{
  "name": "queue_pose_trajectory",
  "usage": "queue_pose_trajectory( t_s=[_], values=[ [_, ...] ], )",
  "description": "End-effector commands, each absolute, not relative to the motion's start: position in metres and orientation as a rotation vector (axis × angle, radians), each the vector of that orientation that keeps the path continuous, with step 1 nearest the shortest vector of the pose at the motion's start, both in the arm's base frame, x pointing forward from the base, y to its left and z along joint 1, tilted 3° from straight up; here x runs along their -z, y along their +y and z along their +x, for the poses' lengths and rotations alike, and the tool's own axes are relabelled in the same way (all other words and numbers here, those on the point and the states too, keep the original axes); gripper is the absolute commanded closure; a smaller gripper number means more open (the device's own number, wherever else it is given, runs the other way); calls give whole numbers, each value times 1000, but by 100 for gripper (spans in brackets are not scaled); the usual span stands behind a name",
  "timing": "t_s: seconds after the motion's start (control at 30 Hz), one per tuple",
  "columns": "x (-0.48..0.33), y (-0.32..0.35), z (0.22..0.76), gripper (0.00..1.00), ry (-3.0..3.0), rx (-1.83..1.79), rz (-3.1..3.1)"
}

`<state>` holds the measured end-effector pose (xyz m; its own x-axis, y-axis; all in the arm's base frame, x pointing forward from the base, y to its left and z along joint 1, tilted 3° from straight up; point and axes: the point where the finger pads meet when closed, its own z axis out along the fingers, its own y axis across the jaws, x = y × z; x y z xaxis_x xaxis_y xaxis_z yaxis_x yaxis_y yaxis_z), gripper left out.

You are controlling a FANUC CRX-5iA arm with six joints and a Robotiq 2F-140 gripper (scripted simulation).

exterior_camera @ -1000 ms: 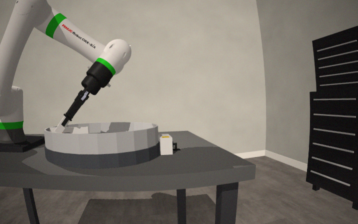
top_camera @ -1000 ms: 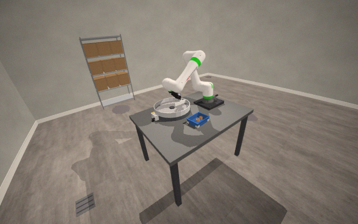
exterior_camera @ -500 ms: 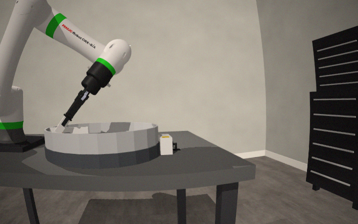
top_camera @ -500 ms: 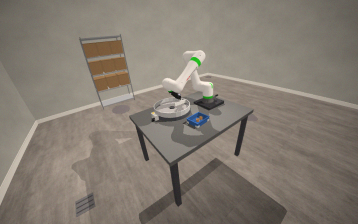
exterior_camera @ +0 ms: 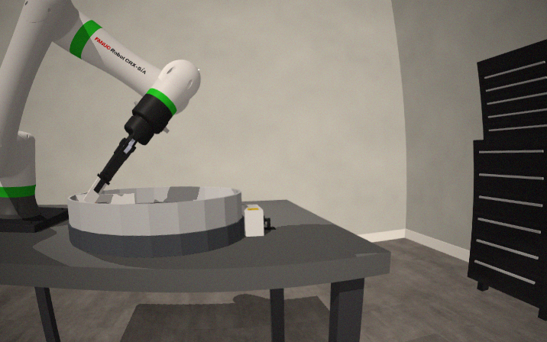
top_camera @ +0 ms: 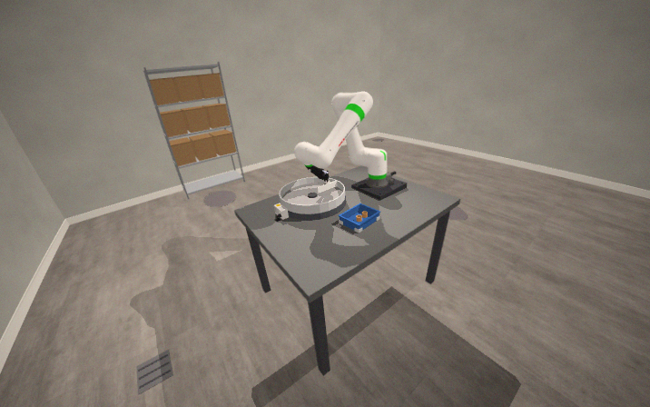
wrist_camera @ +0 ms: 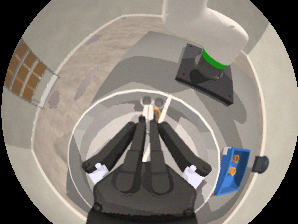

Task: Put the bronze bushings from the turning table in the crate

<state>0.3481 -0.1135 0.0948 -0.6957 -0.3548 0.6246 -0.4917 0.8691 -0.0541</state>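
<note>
Gripper (wrist_camera: 152,115) of a white robot arm (top_camera: 346,129) reaches down at a slant into a round, white-walled turning table (exterior_camera: 161,217), its fingers drawn nearly together. In the wrist view a small orange-brown piece, a bronze bushing (wrist_camera: 157,111), shows just beyond the right fingertip, so the gripper is not closed on it; the piece is too small to tell which way its long axis or bore points. The gripper sits just inside the turning table's rim on the side nearest the arm's dark base plate (top_camera: 398,187), which lies just beyond that rim. A dark hub (top_camera: 311,194) marks the middle of the turning table, well apart from the fingertips. Beside the turning table, on the side away from the arm's base, a small white box (exterior_camera: 254,219) with a yellow label touches the outer wall. Close to the turning table, toward the near edge of the grey table (top_camera: 335,268), stands a blue crate (top_camera: 349,218). Two bronze bushings (top_camera: 361,214) stand upright in the crate, side by side, their axes vertical and open ends up. Farther behind the turning table, against the wall, stands a metal shelf rack (top_camera: 152,103) filled with brown boxes. To the far side of the turning table, past the table's end, a black drawer cabinet (exterior_camera: 512,169) stands on the floor.
</note>
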Motion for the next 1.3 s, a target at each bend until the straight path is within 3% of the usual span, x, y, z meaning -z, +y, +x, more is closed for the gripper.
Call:
queue_pose_trajectory(
  t_s=[0.0, 1.27],
  values=[
    [-95, -113, 348, 100, -2411, -286, 610],
    [-170, -111, 345, 100, -2411, -286, 610]
  ],
)
